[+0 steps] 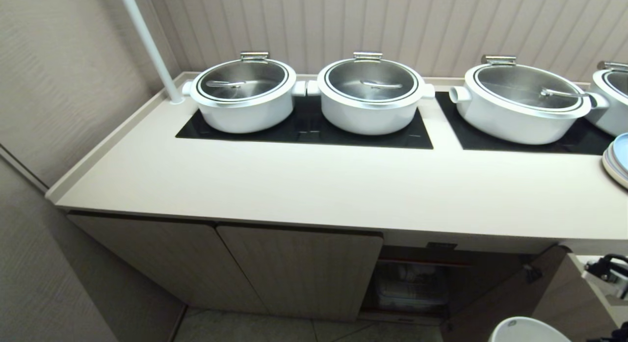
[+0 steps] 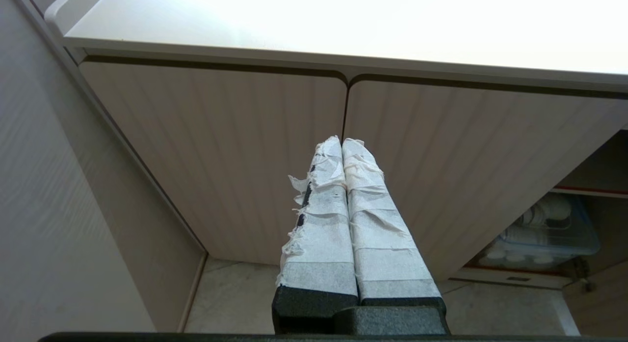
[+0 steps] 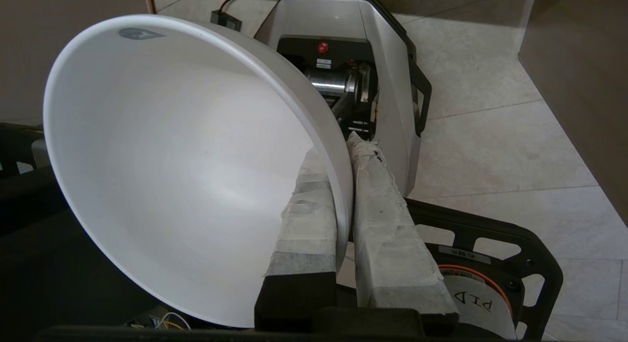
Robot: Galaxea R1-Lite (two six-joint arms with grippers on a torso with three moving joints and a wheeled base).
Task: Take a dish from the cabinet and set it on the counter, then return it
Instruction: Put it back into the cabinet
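Note:
The dish, a plain white bowl, fills the right wrist view, tilted on edge. My right gripper is shut on its rim, one taped finger inside the bowl and one outside. In the head view its rim shows low at the bottom right, below the counter and in front of the cabinet. The compartment to the right of the two closed doors stands open, its door swung outward. My left gripper is shut on nothing and points at the closed doors.
Several white lidded pots sit on black cooktop panels at the back of the counter. Pale blue plates are stacked at its right edge. A white pole rises at the back left. A clear bin of dishes sits inside the open compartment.

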